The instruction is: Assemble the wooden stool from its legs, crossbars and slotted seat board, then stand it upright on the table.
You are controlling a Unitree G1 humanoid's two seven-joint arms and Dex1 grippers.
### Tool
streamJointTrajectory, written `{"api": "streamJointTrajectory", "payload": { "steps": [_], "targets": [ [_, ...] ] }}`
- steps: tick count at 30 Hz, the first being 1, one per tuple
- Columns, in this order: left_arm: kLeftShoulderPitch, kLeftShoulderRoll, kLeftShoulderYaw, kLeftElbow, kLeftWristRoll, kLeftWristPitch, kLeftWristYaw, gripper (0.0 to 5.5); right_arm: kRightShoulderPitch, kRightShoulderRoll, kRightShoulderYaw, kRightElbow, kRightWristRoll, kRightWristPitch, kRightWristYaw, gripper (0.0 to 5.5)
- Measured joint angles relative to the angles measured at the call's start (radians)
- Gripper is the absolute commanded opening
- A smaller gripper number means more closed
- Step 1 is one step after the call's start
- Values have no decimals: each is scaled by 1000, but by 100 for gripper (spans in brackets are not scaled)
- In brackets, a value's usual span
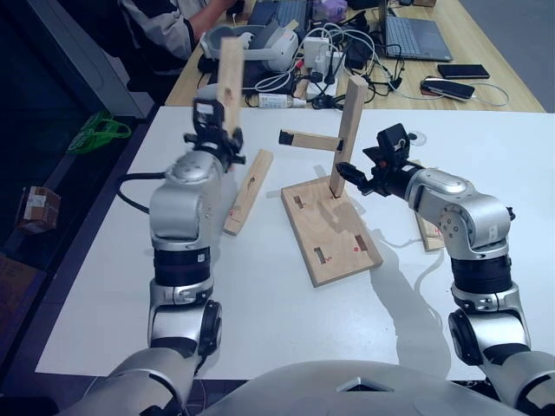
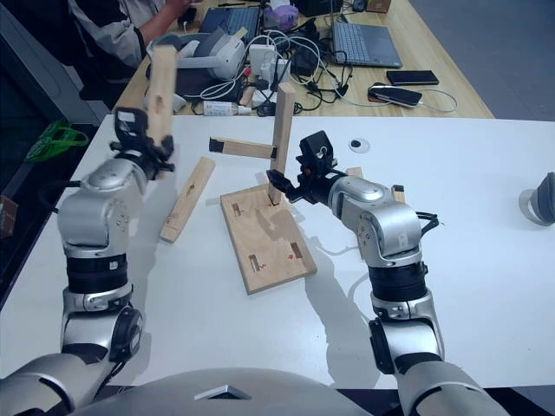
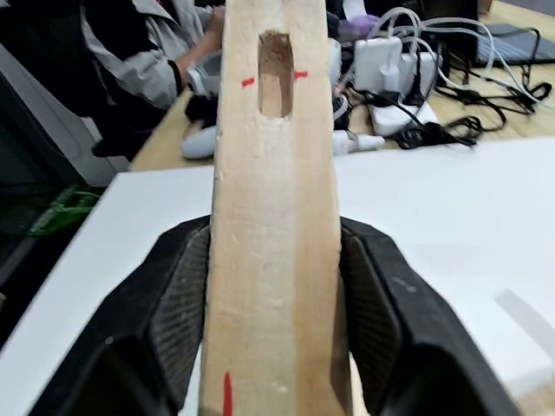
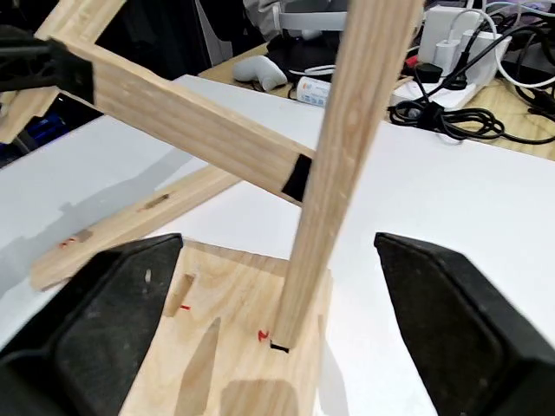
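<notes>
One pale mortised leg point(image 3: 277, 156) in left gripper point(image 3: 277, 312) | right gripper point(image 4: 288, 322) wide, astride upright leg point(image 4: 355, 147)

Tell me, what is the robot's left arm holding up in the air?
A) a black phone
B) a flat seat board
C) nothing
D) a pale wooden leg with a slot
D: the left jaws are shut on a pale wooden leg with a slot, held upright above the white table; the flat slotted seat board lies on the table.
</notes>
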Motion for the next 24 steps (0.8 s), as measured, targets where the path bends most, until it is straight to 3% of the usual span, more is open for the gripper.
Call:
{"api": "streamJointTrajectory", "payload": {
  "steps": [3,7,13,16,24],
  "targets": [
    [-67,94,-14,6,155,-179,102,205,-65,19,-61,-41,109,-2,59,415],
    [-81,222,-188,-9,460,-443,207,205,-236,84,-223,8,267,-24,45,415],
    [-53,300,-447,-11,910,-625,264,205,-516,274,-425,150,471,-122,-217,415],
    [-50,259,-493,5,996,-643,259,205,-515,392,-412,123,596,-118,-303,415],
    [-59,186,-497,50,1049,-645,218,205,-492,392,-331,127,641,-159,-371,415]
  ]
}}
